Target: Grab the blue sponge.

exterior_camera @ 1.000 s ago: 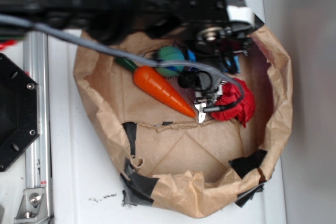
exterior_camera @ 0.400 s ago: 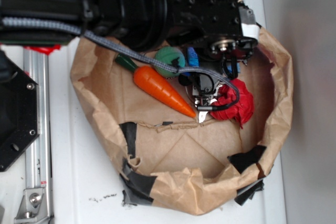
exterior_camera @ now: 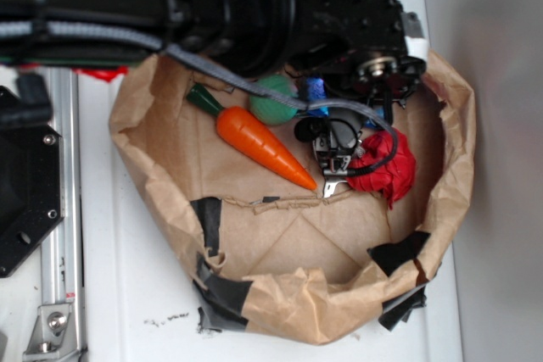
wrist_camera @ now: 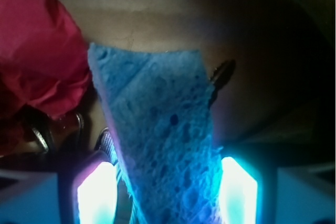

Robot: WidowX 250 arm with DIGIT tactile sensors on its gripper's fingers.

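Blue sponge [wrist_camera: 160,145] sits between fingers [wrist_camera: 97,195] of gripper [wrist_camera: 167,195], long axis running 6 to 12 o'clock in wrist view. Jaws flank both long edges, seemingly touching (grip force unconfirmed). Red crumpled cloth [wrist_camera: 39,61] at 10 o'clock.

White tabletop [exterior_camera: 127,294] carried a brown paper bag [exterior_camera: 288,315] rolled down into a low basin, patched with black tape [exterior_camera: 222,298] along its near rim. A metal rail [exterior_camera: 61,235] and a black mount plate [exterior_camera: 24,201] sat on the table beside the bag.
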